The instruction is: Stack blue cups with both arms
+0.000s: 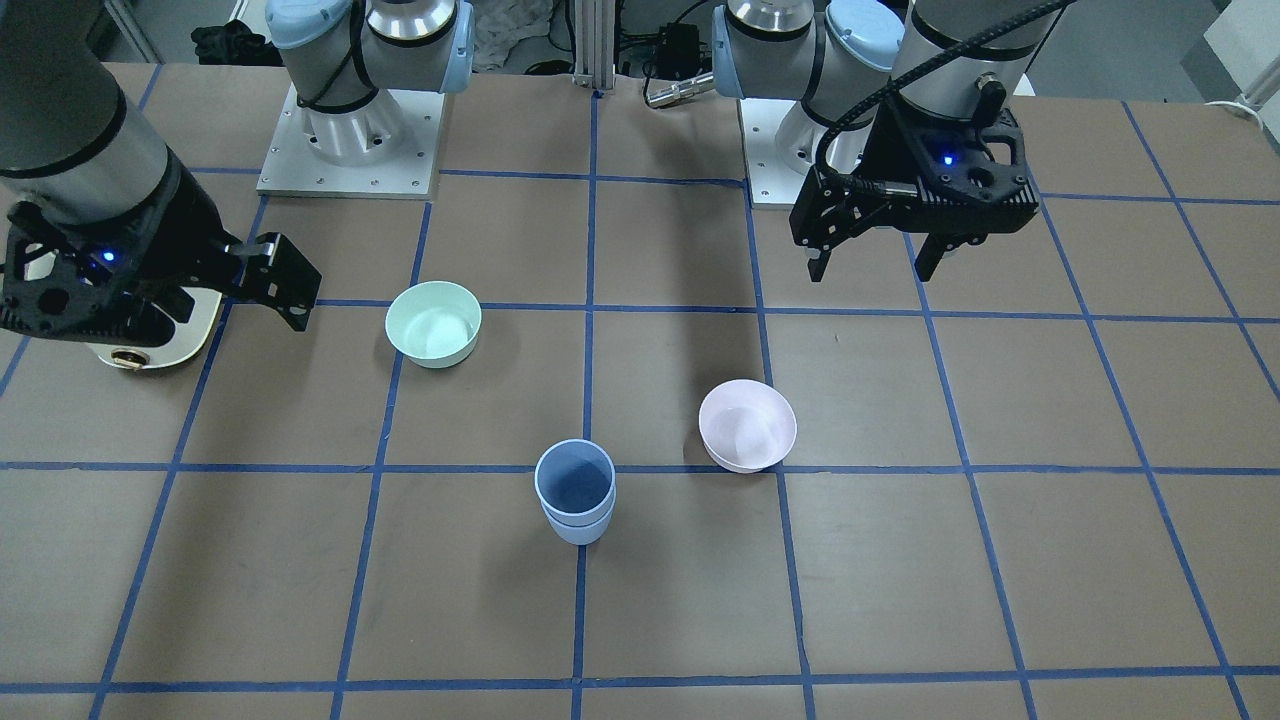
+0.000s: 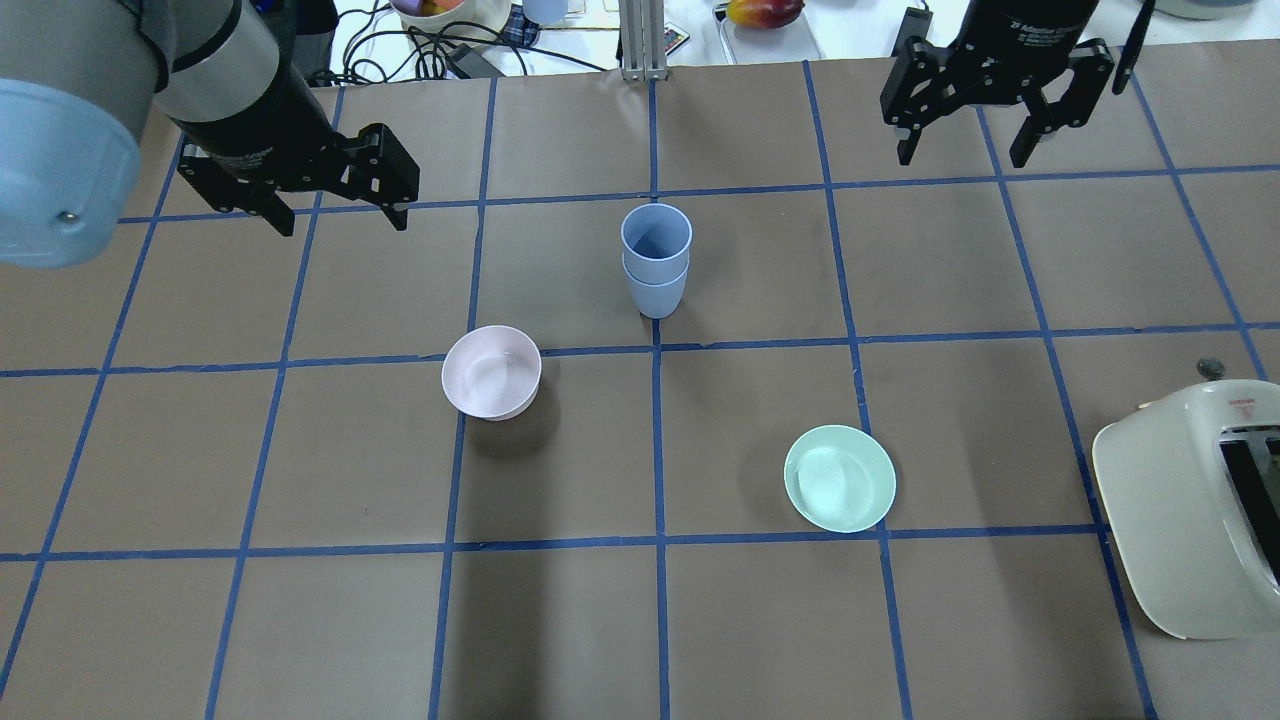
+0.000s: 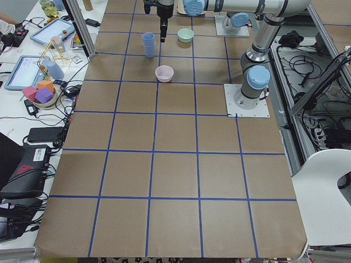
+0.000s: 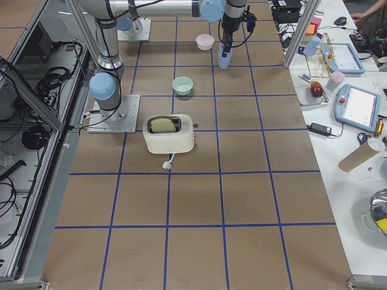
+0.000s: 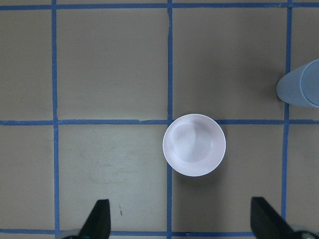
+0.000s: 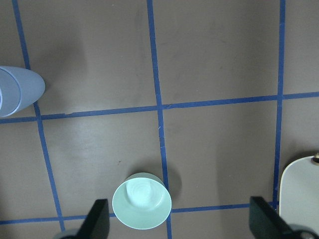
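The brown table (image 2: 950, 620), crossed by blue tape lines, is carrying everything, and the stack of blue cups (image 2: 656, 258) is standing upright on its middle tape line, on the half farther from the robot. One cup (image 2: 656, 235) is sitting nested inside the other (image 2: 657, 295), with the lower cup's rim showing as a band beneath the upper one.

The left arm (image 2: 200, 60) is reaching in well to the robot's left of the stack. The right arm (image 2: 1030, 20) is hanging well to the stack's right and a little farther out from the robot.

The cream toaster (image 2: 1190, 520) is resting well apart from the stack, far to its right and nearer the robot.

The left gripper (image 2: 342, 222) is hovering above the table, clear of the stack, with its fingers spread wide and gripping nothing. The right gripper (image 2: 962, 157) is likewise hovering off the table with its fingers spread wide and gripping nothing.

The green bowl (image 2: 839, 478) is sitting upright to the right of the stack and nearer the robot, well apart from it. The pink bowl (image 2: 491, 372) is sitting upright near the stack, to its left and a little nearer the robot, not touching it. The left wrist camera is looking straight down on this bowl, with the stack just entering at the edge.
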